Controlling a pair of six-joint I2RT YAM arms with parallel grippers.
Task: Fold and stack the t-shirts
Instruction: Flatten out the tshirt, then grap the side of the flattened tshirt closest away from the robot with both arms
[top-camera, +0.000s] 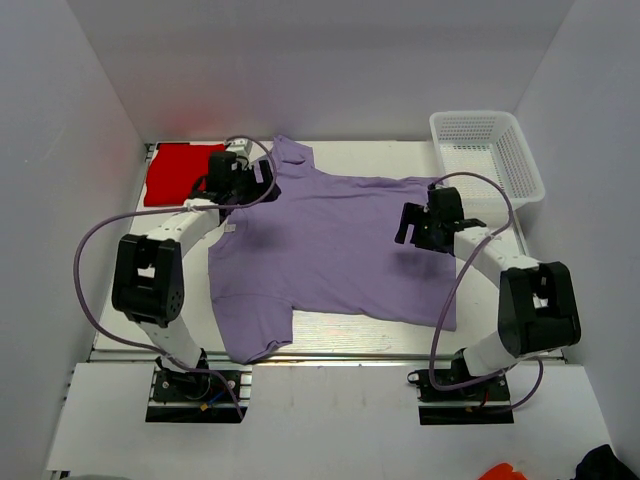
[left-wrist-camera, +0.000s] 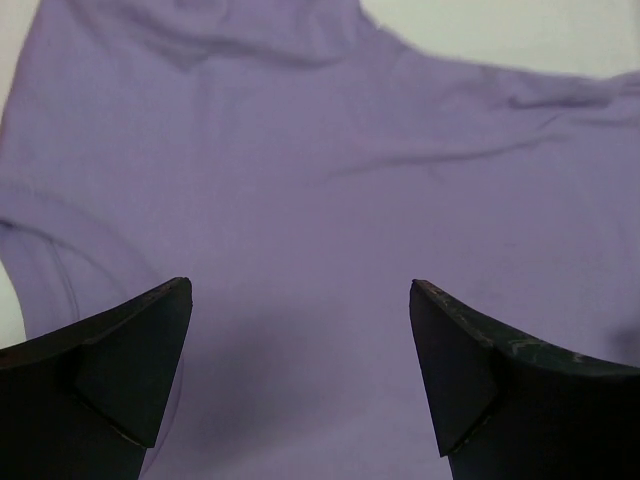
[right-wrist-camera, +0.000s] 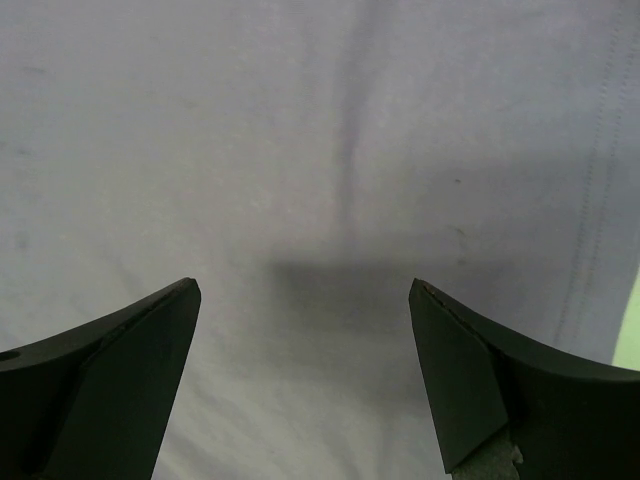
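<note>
A lavender t-shirt (top-camera: 340, 250) lies spread flat across the middle of the table, sleeves toward the left. A red t-shirt (top-camera: 178, 172) rests as a folded rectangle at the far left corner. My left gripper (top-camera: 262, 180) hovers over the lavender shirt's upper left part, jaws open and empty; its wrist view shows only lavender cloth (left-wrist-camera: 330, 180) between the fingers (left-wrist-camera: 130, 360). My right gripper (top-camera: 408, 222) hangs open above the shirt's right half, with pale cloth (right-wrist-camera: 320, 200) below and nothing held.
A white mesh basket (top-camera: 512, 150) stands at the far right corner. Purple cables loop from both arms over the table's sides. White walls close in the left, back and right.
</note>
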